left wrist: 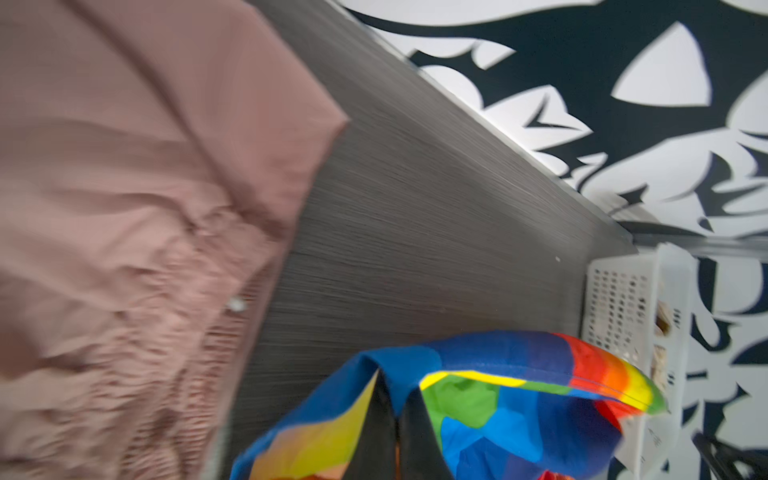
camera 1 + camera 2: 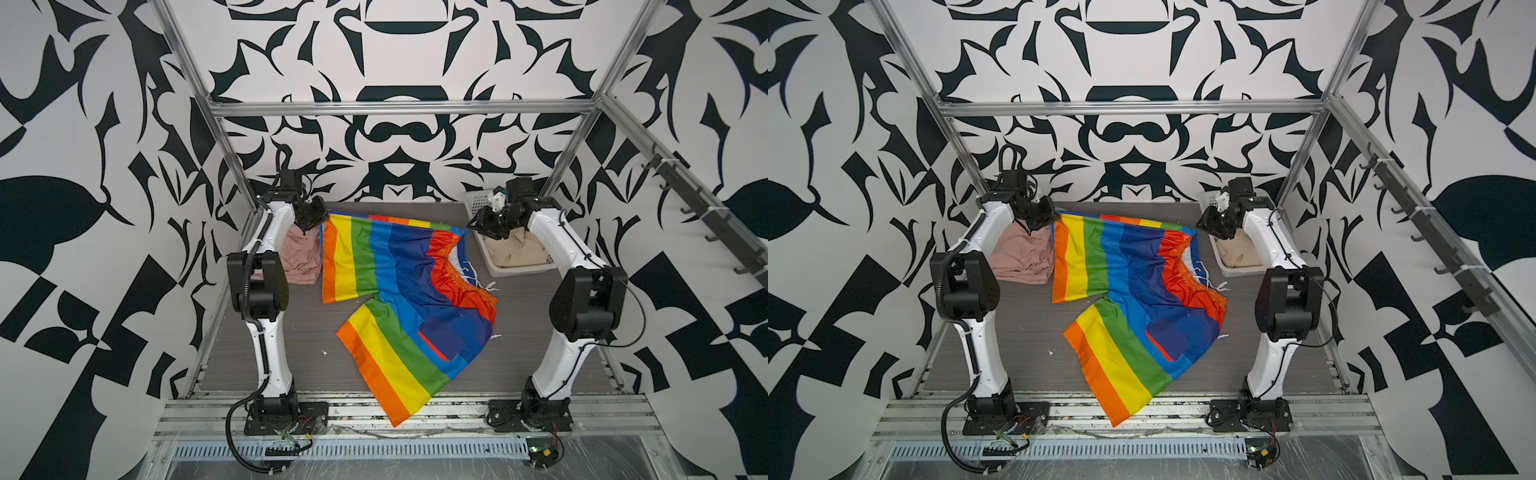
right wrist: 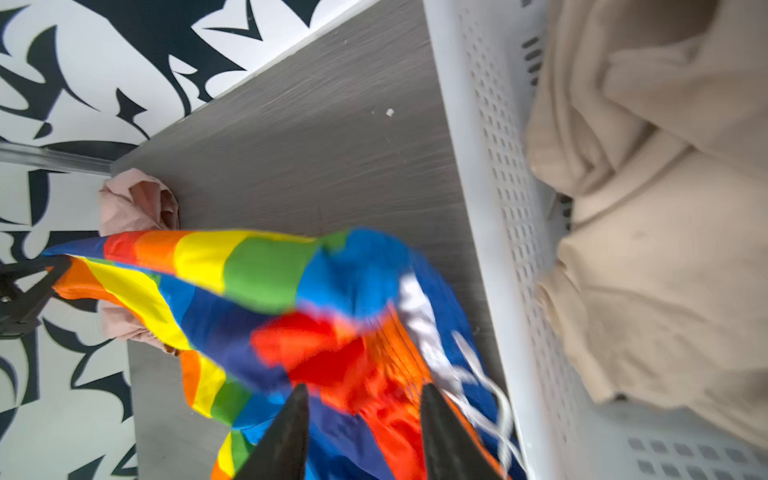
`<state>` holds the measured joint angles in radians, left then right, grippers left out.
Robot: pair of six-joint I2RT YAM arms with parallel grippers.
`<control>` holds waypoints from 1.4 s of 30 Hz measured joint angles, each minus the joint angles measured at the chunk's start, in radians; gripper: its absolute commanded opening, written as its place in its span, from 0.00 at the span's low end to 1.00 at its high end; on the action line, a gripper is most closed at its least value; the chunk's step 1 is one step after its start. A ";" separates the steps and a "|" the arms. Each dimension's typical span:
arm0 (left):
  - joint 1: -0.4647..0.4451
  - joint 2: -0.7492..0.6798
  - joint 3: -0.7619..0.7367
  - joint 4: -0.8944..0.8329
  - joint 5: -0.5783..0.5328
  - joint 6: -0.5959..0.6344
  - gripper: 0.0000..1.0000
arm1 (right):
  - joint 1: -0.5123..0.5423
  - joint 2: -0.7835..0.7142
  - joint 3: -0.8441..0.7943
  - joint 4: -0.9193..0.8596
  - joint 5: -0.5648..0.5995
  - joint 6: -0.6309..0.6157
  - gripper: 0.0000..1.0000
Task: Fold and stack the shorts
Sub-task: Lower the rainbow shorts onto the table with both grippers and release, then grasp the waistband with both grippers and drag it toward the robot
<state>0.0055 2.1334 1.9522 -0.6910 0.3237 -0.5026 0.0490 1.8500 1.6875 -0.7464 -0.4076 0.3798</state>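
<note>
The rainbow-striped shorts (image 2: pixel 395 291) (image 2: pixel 1129 286) lie spread across the middle of the table, one leg hanging over the front edge. My left gripper (image 2: pixel 318 216) (image 1: pixel 397 390) is shut on the hem corner of the far leg (image 1: pixel 519 399), holding it raised. My right gripper (image 2: pixel 473 224) (image 3: pixel 365 390) is open just above the red waistband (image 3: pixel 332 353) and white drawstring, with nothing between its fingers. The salmon-pink shorts (image 2: pixel 299 257) (image 1: pixel 124 208) lie folded at the back left. The beige shorts (image 2: pixel 515 249) (image 3: pixel 665 208) sit crumpled in the basket.
The white perforated basket (image 2: pixel 511 272) (image 3: pixel 498 166) stands at the back right, close beside the right gripper. Metal frame posts stand at the table's back corners. Bare grey table (image 2: pixel 291 353) shows at the front left.
</note>
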 measured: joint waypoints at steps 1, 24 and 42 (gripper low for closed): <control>0.011 0.000 -0.012 0.000 -0.006 0.000 0.00 | 0.008 -0.019 -0.027 -0.002 0.011 -0.006 0.55; -0.383 -0.080 -0.033 0.003 0.172 -0.016 0.99 | 0.227 -0.277 -0.740 0.116 0.010 0.042 0.76; -0.377 -0.081 -0.547 0.209 0.267 -0.084 0.99 | 0.190 0.163 -0.273 0.098 0.109 0.028 0.76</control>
<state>-0.3710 2.0525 1.4055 -0.4824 0.5907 -0.5865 0.2394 2.0132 1.4143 -0.6483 -0.2989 0.4076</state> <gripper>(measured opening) 0.994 0.764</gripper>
